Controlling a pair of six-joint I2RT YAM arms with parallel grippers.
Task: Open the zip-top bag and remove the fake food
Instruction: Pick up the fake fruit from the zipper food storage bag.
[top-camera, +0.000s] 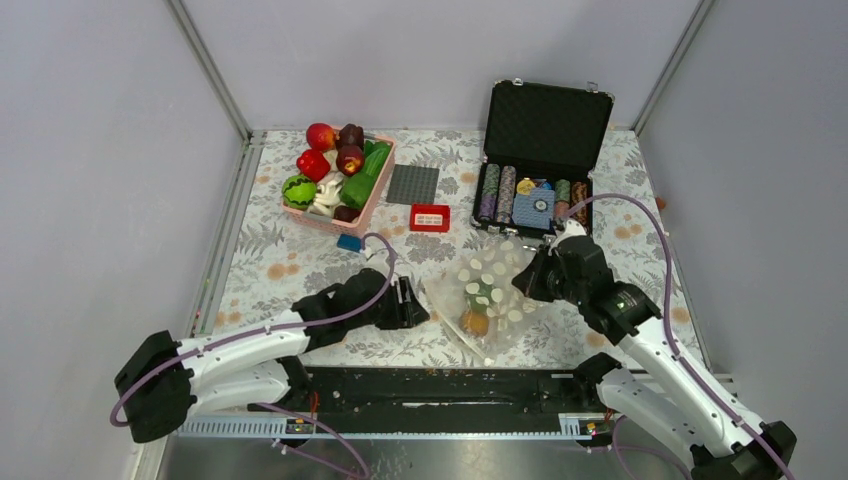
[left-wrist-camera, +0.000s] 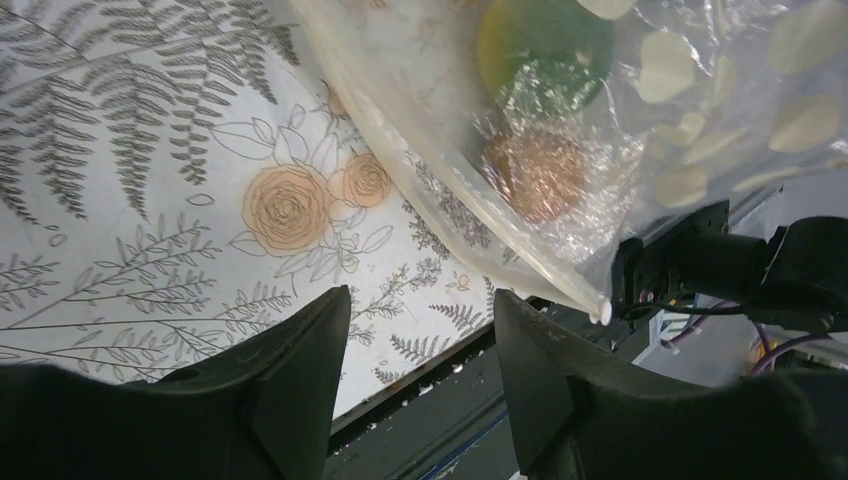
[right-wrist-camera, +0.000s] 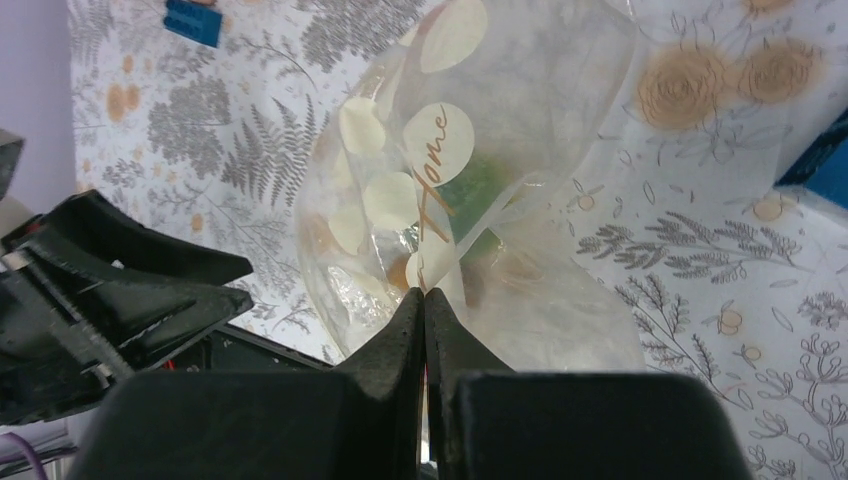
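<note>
The zip-top bag (top-camera: 487, 295) lies on the flowered table cloth (top-camera: 265, 250) at the near centre of the table, between the two arms. Its near corner reaches close to the table's front edge, just short of the black rail (top-camera: 440, 390). The fake food (top-camera: 475, 322) still inside shows through the film as an orange-brown piece with a green and yellow piece just behind it. The right gripper (right-wrist-camera: 425, 300) sits at the bag's right edge, its fingers pressed together with the dotted film gathered into their tips, and the bag rises from that pinch in the right wrist view. The left gripper (left-wrist-camera: 420, 310) lies low over the cloth just off the bag's left edge, its jaws standing apart with only cloth between them. In the left wrist view the bag's sealed corner lies just ahead and to one side, not touching either finger. Behind the bag only a narrow strip of cloth separates it from the open poker-chip case (top-camera: 545, 130). A red box (top-camera: 430, 217) and a blue block (top-camera: 349, 242) lie behind the left gripper, and the pink basket (top-camera: 375, 200) and a grey plate (top-camera: 413, 185) lie further back. Bare cloth shows left of the left arm and between the right arm and the right wall.
</note>
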